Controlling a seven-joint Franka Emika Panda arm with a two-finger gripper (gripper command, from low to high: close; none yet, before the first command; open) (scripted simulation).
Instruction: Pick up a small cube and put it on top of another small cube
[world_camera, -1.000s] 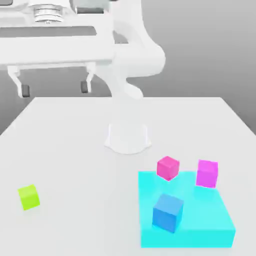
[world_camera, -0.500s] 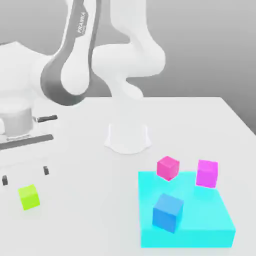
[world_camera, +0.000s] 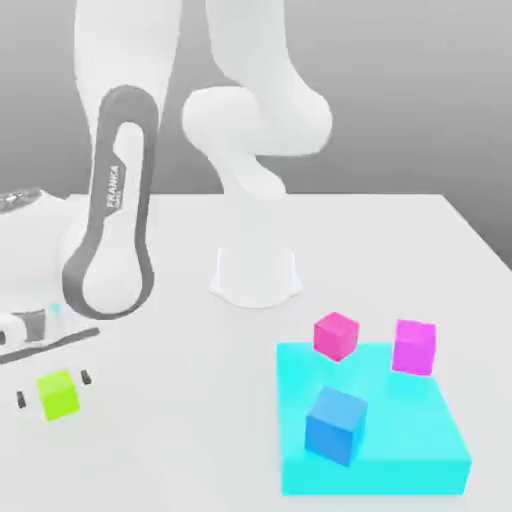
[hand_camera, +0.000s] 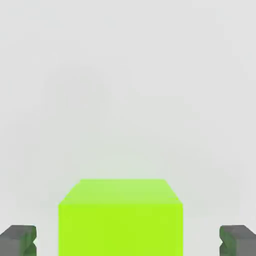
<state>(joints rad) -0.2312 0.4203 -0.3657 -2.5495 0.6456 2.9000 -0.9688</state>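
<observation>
Jaws (hand_camera: 128, 241) are held spread in the hand view, with the green cube (hand_camera: 120, 227) framed between the two fingertips (hand_camera: 18, 239) and a strip of open room left on either side of it. Neither fingertip is seen touching the cube. Nothing is pinched. In the exterior view, dark tips are seen to either side of the same cube, and it is set on the bare counter (world_camera: 200, 420) toward the exterior view's left, well apart from the other blocks.

In the hand view, the cube's near upper edge is shown straight and level between the tips, and pale, open surface is seen beyond its far edge.

The exterior view's right is taken up by a flat cyan block (world_camera: 400, 420), whose straight front edge is turned toward the camera. On it, near the edge facing the exterior view's left, a larger blue cube (world_camera: 336, 426) is seen, its faces turned at an angle. By the block's far edge a pink cube (world_camera: 336, 336) is seen, and a magenta cube (world_camera: 414, 347) is seen near the far corner at the exterior view's right. Between these two, a gap is left open. Between the green cube and the cyan block, a broad stretch of counter is left free.
</observation>
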